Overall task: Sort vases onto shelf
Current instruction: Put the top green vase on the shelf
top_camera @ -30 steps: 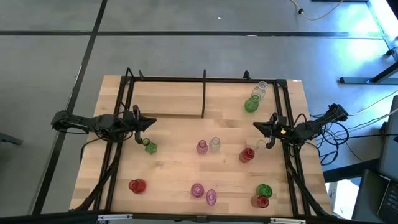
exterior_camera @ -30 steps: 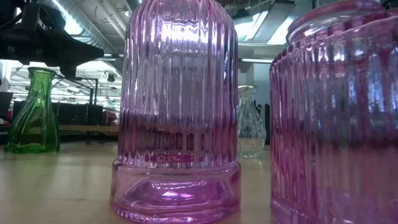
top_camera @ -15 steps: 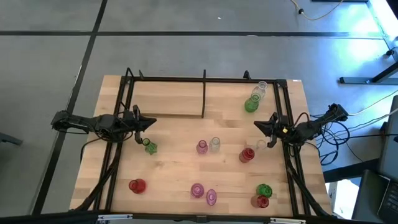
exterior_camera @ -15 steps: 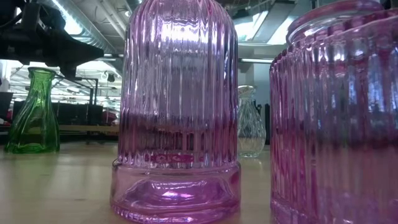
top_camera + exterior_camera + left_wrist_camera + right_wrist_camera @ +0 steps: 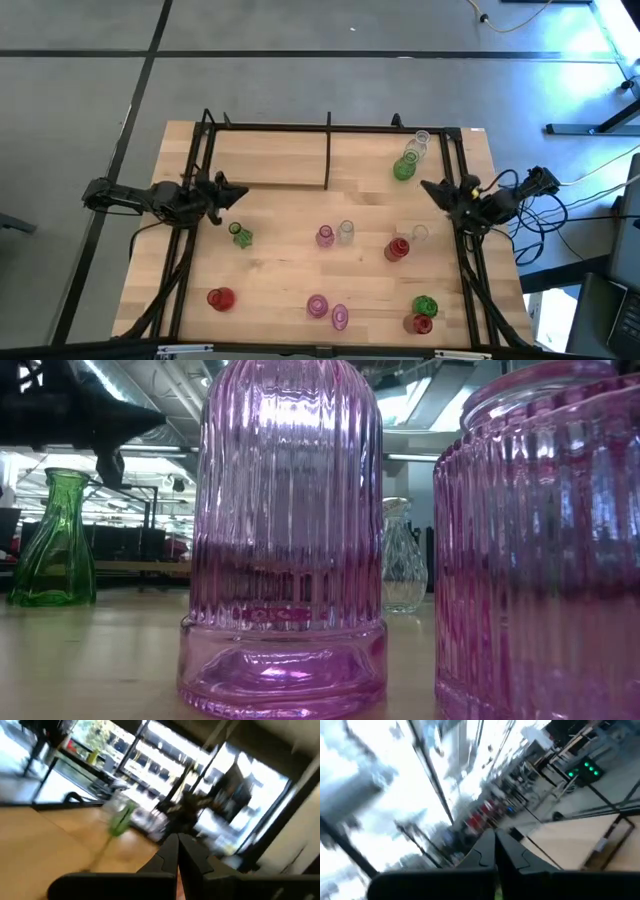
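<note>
- No vase is carried at this moment; the step in hand is judged to be an approach, with both arms empty and a first pick yet to be chosen.
- The left pincer [image 5: 228, 190] is seen shut, fingers pressed together, holding nothing, poised above the counter [image 5: 280, 270] close to a green vase [image 5: 240, 236] but apart from it.
- The right pincer [image 5: 430, 187] is likewise closed and empty, at the counter's right edge, near a clear vase [image 5: 420, 233] and a red vase [image 5: 397, 249].
- The shelf [image 5: 265, 158] occupies the far part of the counter; a green vase and a clear one [image 5: 408, 160] are clustered by its right end, though whether they rest on its board cannot be told.
- The other vases are scattered over the near half: pink [image 5: 324, 237] and clear [image 5: 346, 231] at centre, red [image 5: 220, 298] near left, two pink [image 5: 328, 311] at the near edge, green and red [image 5: 422, 313] near right.
- For the next move, a pincer would need to be opened, lowered around a narrow neck and closed gently, since the glass is judged slippery and easily tipped.
</note>
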